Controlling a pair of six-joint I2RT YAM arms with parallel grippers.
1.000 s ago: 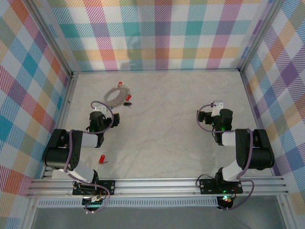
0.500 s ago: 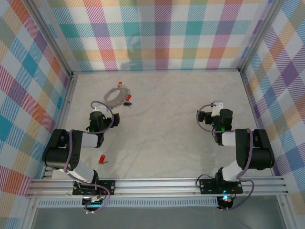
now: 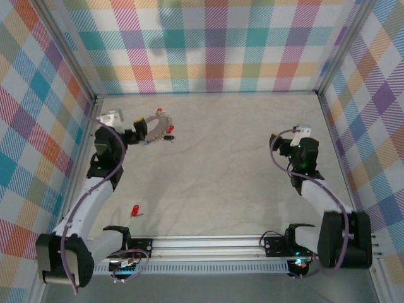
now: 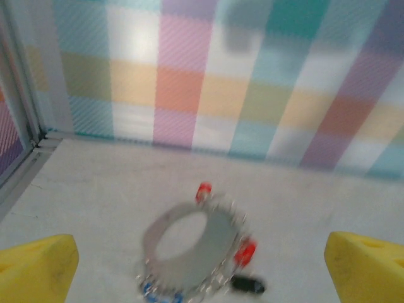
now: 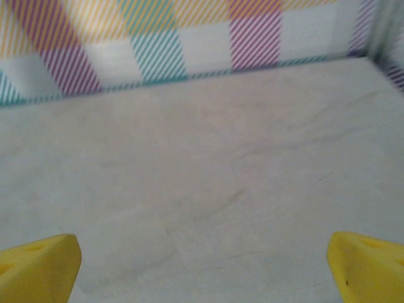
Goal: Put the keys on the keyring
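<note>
The keyring [image 3: 153, 125] is a pale grey loop lying flat on the table at the back left. Around it lie small keys: a red key [image 3: 160, 112] at its far edge, a red key [image 3: 169, 129] and a black key [image 3: 168, 136] at its right. Another red key [image 3: 134, 210] lies alone near the front left. My left gripper [image 3: 139, 129] hangs open just left of the loop. In the left wrist view the keyring [image 4: 192, 243] lies between the yellow fingertips [image 4: 38, 271], untouched and blurred. My right gripper [image 3: 291, 145] is open over bare table at the right; its yellow fingertips [image 5: 39, 268] hold nothing.
Plaid walls close the table at the back [image 3: 208, 50], left and right, with a metal frame post [image 3: 95, 101] in the back left corner near the keyring. An aluminium rail [image 3: 208, 246] runs along the near edge.
My left arm has lifted its gripper almost straight up. My right arm has unfolded and swung right. Both grippers stayed open.
</note>
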